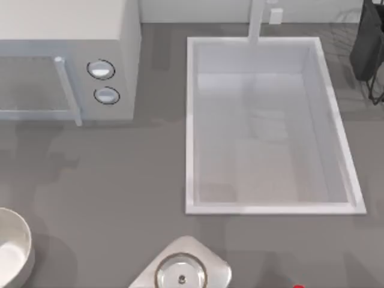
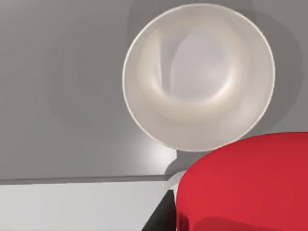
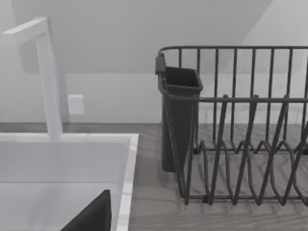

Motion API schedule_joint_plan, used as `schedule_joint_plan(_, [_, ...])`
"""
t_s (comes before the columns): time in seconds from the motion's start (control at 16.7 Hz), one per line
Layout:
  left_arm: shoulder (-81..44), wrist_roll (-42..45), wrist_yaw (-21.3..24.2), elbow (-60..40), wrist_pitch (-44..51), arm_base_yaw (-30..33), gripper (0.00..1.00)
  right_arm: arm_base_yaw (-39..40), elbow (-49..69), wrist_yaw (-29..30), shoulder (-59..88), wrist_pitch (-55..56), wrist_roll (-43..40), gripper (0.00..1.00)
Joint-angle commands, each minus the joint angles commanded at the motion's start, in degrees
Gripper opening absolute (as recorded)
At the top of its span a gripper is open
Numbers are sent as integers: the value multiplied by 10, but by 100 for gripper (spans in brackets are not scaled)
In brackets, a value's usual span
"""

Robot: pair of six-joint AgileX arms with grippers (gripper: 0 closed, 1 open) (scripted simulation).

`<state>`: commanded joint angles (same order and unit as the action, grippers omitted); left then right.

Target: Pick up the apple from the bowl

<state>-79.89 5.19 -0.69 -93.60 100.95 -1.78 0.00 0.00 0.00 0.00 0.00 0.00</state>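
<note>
Apple (image 2: 245, 183) sits close under the left wrist camera, outside and above the empty bowl (image 2: 198, 77), so it appears lifted clear of it, presumably carried by the left gripper; whether that gripper's grasp is closed on it cannot be told. Bowl rests on the tabletop (image 1: 120, 174) at its left edge, well apart from the sink (image 1: 192, 120). Right arm faces the dish rack (image 3: 240, 125).

The bowl (image 2: 198, 77) looks glossy off-white ceramic, the apple (image 2: 245, 185) smooth, the countertop (image 1: 120, 174) matt grey.
</note>
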Motion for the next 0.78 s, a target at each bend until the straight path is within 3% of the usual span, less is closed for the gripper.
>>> schedule_joint_plan(0.3, [-65, -37, 1, -63, -4, 33, 0, 0, 0, 0, 0, 0, 0, 100])
schedule_joint_plan(0.78, [-394, -197, 11, -320, -31, 195, 0, 0, 0, 0, 0, 0, 0, 100])
